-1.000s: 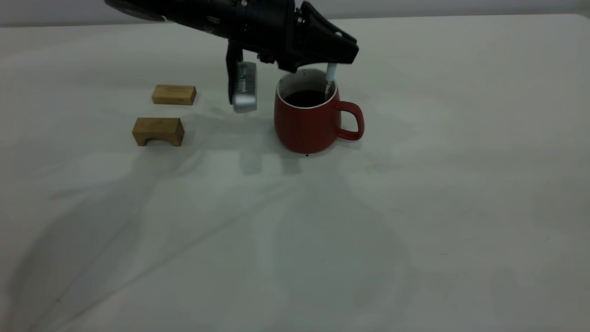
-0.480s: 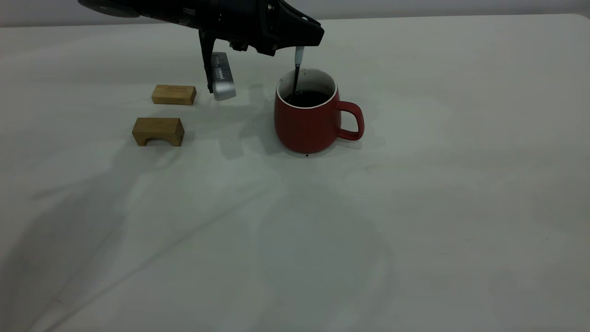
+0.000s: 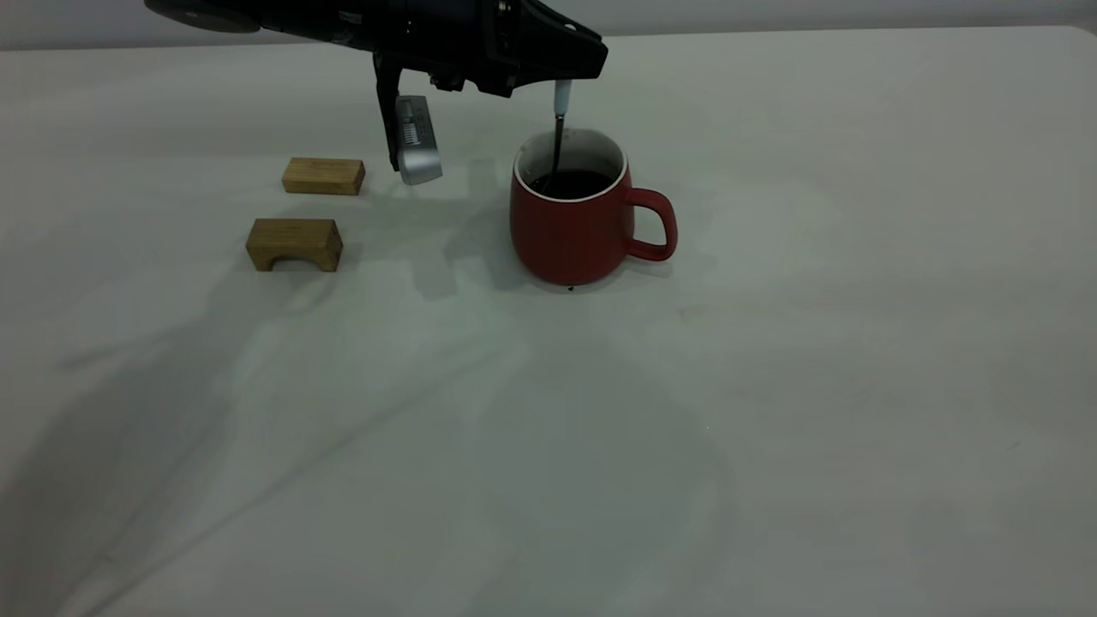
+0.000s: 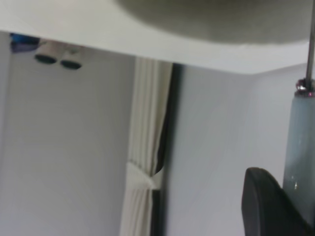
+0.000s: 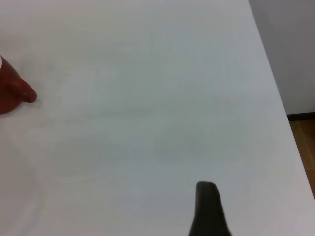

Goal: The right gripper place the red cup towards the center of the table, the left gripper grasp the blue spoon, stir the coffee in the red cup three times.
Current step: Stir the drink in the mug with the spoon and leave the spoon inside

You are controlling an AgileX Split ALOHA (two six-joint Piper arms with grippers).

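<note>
at upper centre the left gripper (image 3: 561,86), jaws clamped on the blue spoon (image 3: 560,107), could tip the red cup (image 3: 572,224) by snagging its rim.

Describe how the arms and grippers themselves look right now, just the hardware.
The left gripper ends a glossy black, chunky arm with a wedge-shaped nose. One dark bracket hangs from it, holding a silver-grey camera with a ribbed, scale-like marking. No cables show. Of the right gripper, only a single rounded black fingertip shows in its own wrist view.
</note>
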